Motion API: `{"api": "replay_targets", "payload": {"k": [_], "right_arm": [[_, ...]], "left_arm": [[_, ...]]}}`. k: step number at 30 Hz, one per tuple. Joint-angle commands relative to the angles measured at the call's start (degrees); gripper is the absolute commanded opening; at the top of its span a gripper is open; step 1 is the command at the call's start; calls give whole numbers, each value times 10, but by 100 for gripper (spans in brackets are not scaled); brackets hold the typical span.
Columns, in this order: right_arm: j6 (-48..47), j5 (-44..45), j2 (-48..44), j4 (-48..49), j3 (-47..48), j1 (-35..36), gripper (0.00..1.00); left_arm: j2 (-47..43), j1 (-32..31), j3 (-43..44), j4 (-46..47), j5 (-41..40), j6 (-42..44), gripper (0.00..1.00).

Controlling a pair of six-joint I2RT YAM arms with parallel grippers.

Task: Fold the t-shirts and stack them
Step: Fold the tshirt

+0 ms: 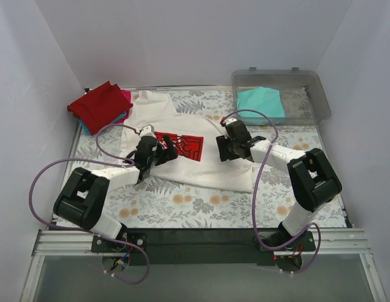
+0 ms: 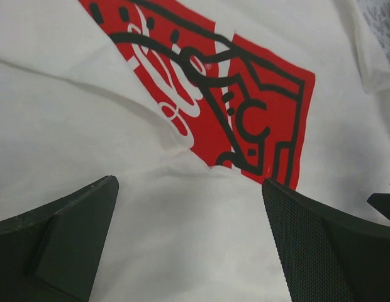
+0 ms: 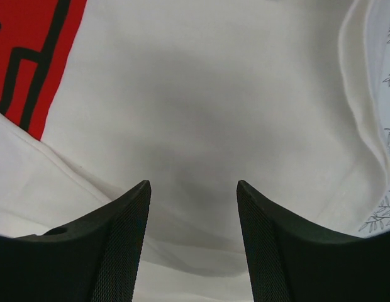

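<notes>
The white t-shirt (image 1: 204, 171) with a red square print (image 1: 187, 145) lies partly folded across the middle of the table. My left gripper (image 1: 162, 153) hovers low over the print's left side, jaws wide open and empty; the left wrist view shows the print (image 2: 245, 107) just ahead of the gripper (image 2: 189, 182). My right gripper (image 1: 224, 150) is over the shirt's right part, open, with only plain white cloth (image 3: 201, 107) under the gripper (image 3: 193, 184). A folded stack topped by a red tee (image 1: 99, 104) sits at the back left. A teal tee (image 1: 261, 101) lies in a bin.
A clear plastic bin (image 1: 311, 94) stands at the back right and holds the teal tee. Pink and blue edges (image 1: 122, 114) show under the red tee. A floral tablecloth (image 1: 182, 207) covers the table. White walls close in the left, back and right.
</notes>
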Motion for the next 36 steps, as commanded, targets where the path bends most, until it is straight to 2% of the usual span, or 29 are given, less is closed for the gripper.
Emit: {"api": "replay_targets", "payload": {"k": [1,6,13,19,26,32,36], "right_arm": [[15,-26,17,45,-18,-2,51],[21,-17,23,46,-47,-7,51],[37,-47,0,47,-109,-36,52],[60,-101,-53,47,-180,-36,52],[84,-85,-121,-4,-238,-36,53],[88,-58,-191,-63,-241,-35,55],[70,-56,-233,-71,-174,-35,58]], "left_arm": [[14,-8,-33,27,-4,-29,91],[1,-31,-75,35,-23,-47,91],[-28,-127,-138,28,-53,-97,91],[-105,-202,-186,-31,-96,-158,91],[-186,-222,-216,-96,-96,-197,91],[-245,-248,-222,-140,-96,-214,91],[-283,-257,-184,-163,-118,-188,91]]}}
